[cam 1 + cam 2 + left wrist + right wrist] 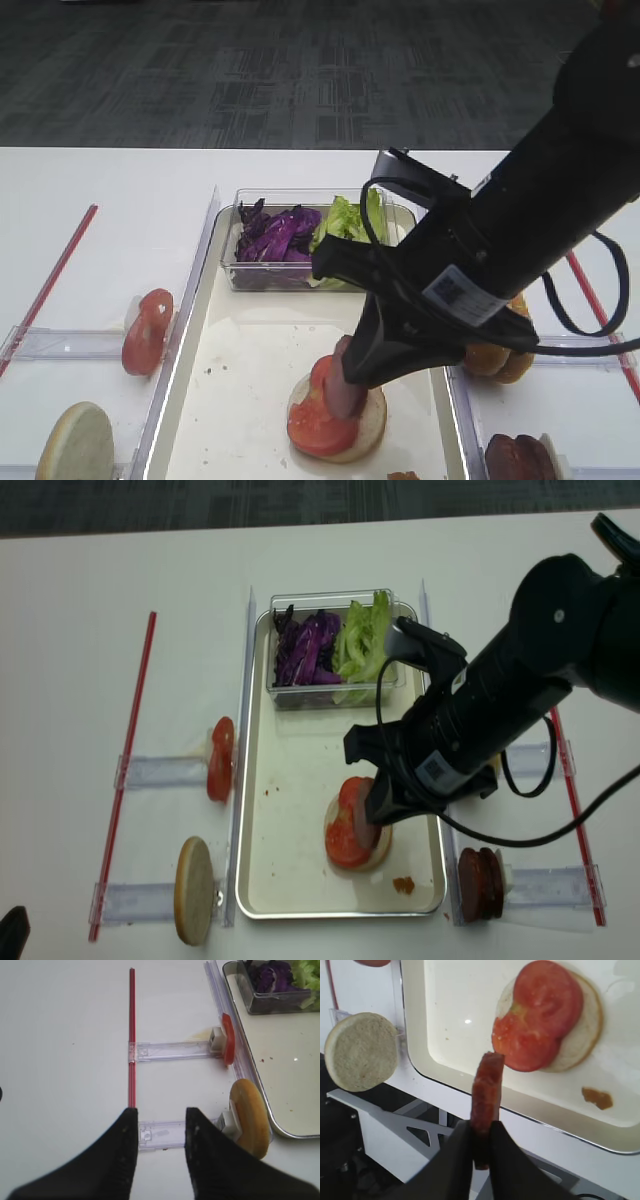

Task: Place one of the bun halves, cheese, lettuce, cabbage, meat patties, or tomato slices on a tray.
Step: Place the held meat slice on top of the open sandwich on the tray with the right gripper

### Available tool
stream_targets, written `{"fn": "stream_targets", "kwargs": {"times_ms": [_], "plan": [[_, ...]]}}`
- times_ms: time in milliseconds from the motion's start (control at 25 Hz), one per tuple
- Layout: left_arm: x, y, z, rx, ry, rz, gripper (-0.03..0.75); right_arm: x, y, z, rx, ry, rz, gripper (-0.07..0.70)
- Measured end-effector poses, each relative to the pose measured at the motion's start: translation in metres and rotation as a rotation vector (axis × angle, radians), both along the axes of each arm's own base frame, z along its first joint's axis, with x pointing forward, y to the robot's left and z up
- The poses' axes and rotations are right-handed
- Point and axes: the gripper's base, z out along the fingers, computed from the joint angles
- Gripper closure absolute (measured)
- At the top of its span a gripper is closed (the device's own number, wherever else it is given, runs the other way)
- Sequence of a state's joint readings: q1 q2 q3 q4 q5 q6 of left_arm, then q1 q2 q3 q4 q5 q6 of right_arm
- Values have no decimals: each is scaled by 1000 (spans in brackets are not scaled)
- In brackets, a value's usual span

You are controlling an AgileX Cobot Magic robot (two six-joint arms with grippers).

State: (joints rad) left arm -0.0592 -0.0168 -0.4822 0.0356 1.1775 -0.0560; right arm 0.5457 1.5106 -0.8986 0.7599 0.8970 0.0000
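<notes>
Pinching a meat patty (pixel 487 1090), the right end effector (pixel 481 1147) hangs above the tray (pixel 470 1082).

Pinched edge-on between the right gripper (pixel 481 1147) fingers (pixel 455 1160) — a reddish-brown meat patty (pixel 487 1091), standing upright over the lower middle of the tray (pixel 445 1072). Below it, two overlapping tomato slices (pixel 540 1015) on a bun half (pixel 585 1030). Near the lower right rim, a small brown smear (pixel 597 1097). Off the tray's left edge — another bun half (pixel 362 1051), pale face showing.
</notes>
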Motion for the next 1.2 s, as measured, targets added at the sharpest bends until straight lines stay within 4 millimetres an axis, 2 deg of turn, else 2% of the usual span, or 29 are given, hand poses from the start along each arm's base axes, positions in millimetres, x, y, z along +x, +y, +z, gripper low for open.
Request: {"fn": "stream_targets", "kwargs": {"times_ms": [440, 720, 960, 1200], "plan": [[0, 0, 0, 0, 0, 0, 491, 18, 17, -29, 125, -2, 51, 514], [0, 0, 0, 0, 0, 0, 491, 36, 11, -38, 248, 15, 11, 515], [0, 0, 0, 0, 0, 0, 491, 39, 8, -39, 281, -5, 47, 515], [0, 0, 0, 0, 0, 0, 491, 48, -4, -48, 304, 32, 38, 515]]}}
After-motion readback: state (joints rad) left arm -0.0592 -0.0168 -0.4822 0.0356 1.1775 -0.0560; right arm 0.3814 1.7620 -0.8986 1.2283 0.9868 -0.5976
